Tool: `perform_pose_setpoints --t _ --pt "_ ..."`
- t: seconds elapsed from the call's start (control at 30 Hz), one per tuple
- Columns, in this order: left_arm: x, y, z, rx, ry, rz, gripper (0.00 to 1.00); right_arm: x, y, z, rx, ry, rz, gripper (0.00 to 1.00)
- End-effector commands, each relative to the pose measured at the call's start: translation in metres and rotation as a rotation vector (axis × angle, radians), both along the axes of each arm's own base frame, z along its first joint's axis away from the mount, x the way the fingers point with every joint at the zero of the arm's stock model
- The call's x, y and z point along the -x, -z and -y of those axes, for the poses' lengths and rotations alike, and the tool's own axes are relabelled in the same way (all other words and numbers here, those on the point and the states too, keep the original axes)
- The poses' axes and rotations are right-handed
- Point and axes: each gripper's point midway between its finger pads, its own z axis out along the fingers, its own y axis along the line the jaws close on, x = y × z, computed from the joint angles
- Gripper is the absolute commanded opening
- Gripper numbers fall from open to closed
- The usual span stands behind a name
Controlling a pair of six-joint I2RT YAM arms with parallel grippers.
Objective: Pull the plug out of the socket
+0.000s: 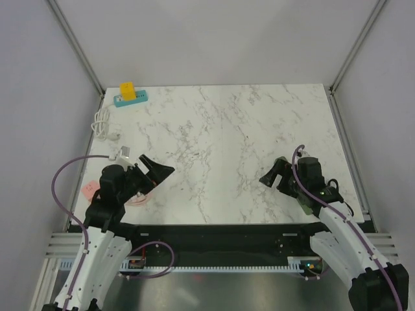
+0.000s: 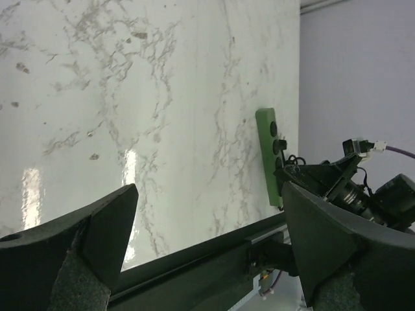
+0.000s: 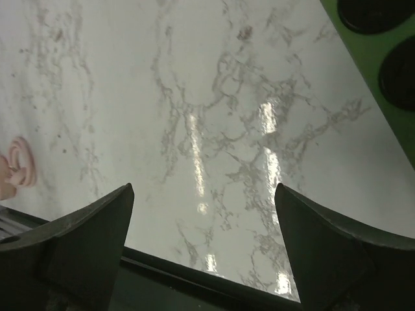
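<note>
White marble-patterned surface [image 1: 227, 142] carries everything here, and both arms sit low at its near edge, at 6 o'clock in the overhead view

Nearest, the left hand [image 1: 154, 173] hangs at about 8 o'clock with its fingers spread wide and nothing between them. The right hand [image 1: 273, 173] mirrors it at about 4 o'clock, also spread and empty. Both point inward over bare marble, which looks like a waiting pose, not a reach. A pink item [image 3: 14, 170] lies near the left arm at the near edge; what it is cannot be told. A green strip [image 2: 268, 155] with dark round holes lies just beside the right arm, mostly hidden under it from above, with no plug showing in it

Further out at 9 o'clock, a white cable [image 1: 101, 124] is coiled along the left edge

Farthest, at about 11 o'clock in the far left corner, the teal socket strip [image 1: 131, 99] lies flat with the yellow plug [image 1: 128, 91] seated upright in it, well apart from both hands. The task is not yet begun. With the plug standing up from a flat strip, the pull probably has to go straight upward, and the light strip may lift with it unless it is pinned. The left arm is on the nearer side, so it seems the likelier one to reach
</note>
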Motion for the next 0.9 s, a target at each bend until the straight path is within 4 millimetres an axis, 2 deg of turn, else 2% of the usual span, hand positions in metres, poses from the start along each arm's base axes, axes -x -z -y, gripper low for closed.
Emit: perform_pose_setpoints --t 0.0,0.03,0.13,0.2,0.23,0.27,0.3,0.33,0.37,0.4,0.43,0.47,0.6,0.73,0.77,0.83,0.87 --pt "0.008 -0.003 -0.005 -0.101 0.047 -0.005 1.00 -0.004 0.000 0.011 0.097 0.000 -0.031 0.98" --pt "0.005 -0.007 -0.007 -0.109 0.032 -0.001 1.00 -0.007 -0.001 0.010 0.106 -0.024 -0.028 0.98" --pt "-0.002 0.000 -0.026 -0.185 -0.068 -0.047 1.00 -0.009 -0.014 -0.008 0.066 -0.156 0.032 0.98" --pt "-0.006 0.008 -0.051 -0.296 -0.176 -0.158 1.00 -0.013 -0.025 -0.019 0.026 -0.213 0.083 0.98" --pt "-0.008 -0.002 -0.059 -0.324 -0.212 -0.187 1.00 -0.015 -0.028 -0.022 0.018 -0.227 0.093 0.98" --pt "-0.007 0.014 -0.077 -0.418 -0.279 -0.300 1.00 -0.017 -0.030 -0.025 0.008 -0.238 0.101 0.98" --pt "-0.010 0.015 -0.084 -0.451 -0.303 -0.339 1.00 -0.022 -0.037 -0.028 -0.001 -0.250 0.121 0.98" --pt "-0.016 0.005 -0.089 -0.471 -0.320 -0.338 1.00 -0.023 -0.035 -0.032 -0.012 -0.269 0.106 0.98" --pt "-0.022 0.012 -0.095 -0.518 -0.338 -0.387 1.00 -0.024 -0.035 -0.035 -0.014 -0.289 0.107 0.98" --pt "-0.019 0.015 -0.101 -0.539 -0.357 -0.433 1.00 -0.027 -0.035 -0.039 -0.013 -0.304 0.097 0.98" --pt "-0.024 0.008 -0.106 -0.544 -0.384 -0.439 1.00 -0.026 -0.034 -0.044 -0.009 -0.329 0.092 0.98" --pt "-0.024 0.010 -0.113 -0.561 -0.423 -0.472 1.00 -0.026 -0.033 -0.049 0.001 -0.353 0.089 0.98" --pt "-0.016 0.024 -0.150 -0.613 -0.591 -0.664 1.00 -0.026 -0.026 -0.067 0.035 -0.416 0.060 0.98" --pt "-0.011 0.032 -0.182 -0.615 -0.698 -0.770 1.00 -0.021 -0.023 -0.083 0.040 -0.473 0.049 0.98" --pt "-0.010 0.034 -0.197 -0.615 -0.756 -0.807 1.00 -0.020 -0.024 -0.086 0.035 -0.490 0.047 0.98" --pt "-0.005 0.037 -0.213 -0.604 -0.826 -0.852 1.00 -0.019 -0.024 -0.089 0.033 -0.513 0.049 0.98" --pt "0.002 0.040 -0.229 -0.572 -0.902 -0.894 1.00 -0.017 -0.024 -0.091 0.030 -0.526 0.050 0.98"
